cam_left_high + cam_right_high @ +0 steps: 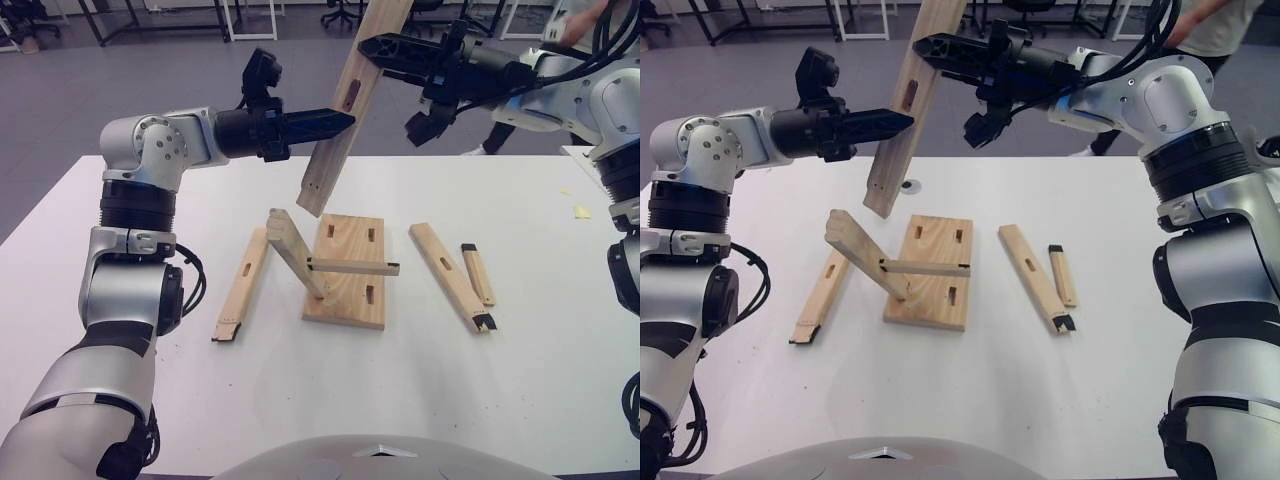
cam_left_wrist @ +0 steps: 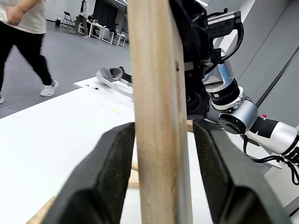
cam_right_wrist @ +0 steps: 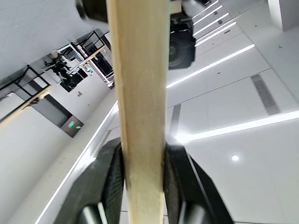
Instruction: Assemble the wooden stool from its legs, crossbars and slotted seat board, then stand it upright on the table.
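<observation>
Left to right:
- Loose leg (image 1: 243,283) lies flat on the counter (image 1: 540,380), with a dark slot in its face and a notched near end.
- My left end effector (image 1: 345,120) is clamped on the raised leg (image 1: 325,170) about mid-length, fingers (image 2: 107,172) on either side.
- The raised leg is pale wood with a dark oval slot and a stepped lower end. It tilts steeply with the top leaning right. Its lower end hangs in the air over the seat board's far edge.
- Seat board (image 1: 345,305) lies flat and has slots in it. A tilted leg (image 1: 292,250) rises from its near-left part, with a crossbar (image 1: 352,266) sticking out to the right.
- My right end effector (image 1: 372,45) is clamped on the raised leg higher up, above the slot.
- Second loose leg (image 1: 448,275) and short crossbar (image 1: 477,273) lie side by side on the counter.
</observation>
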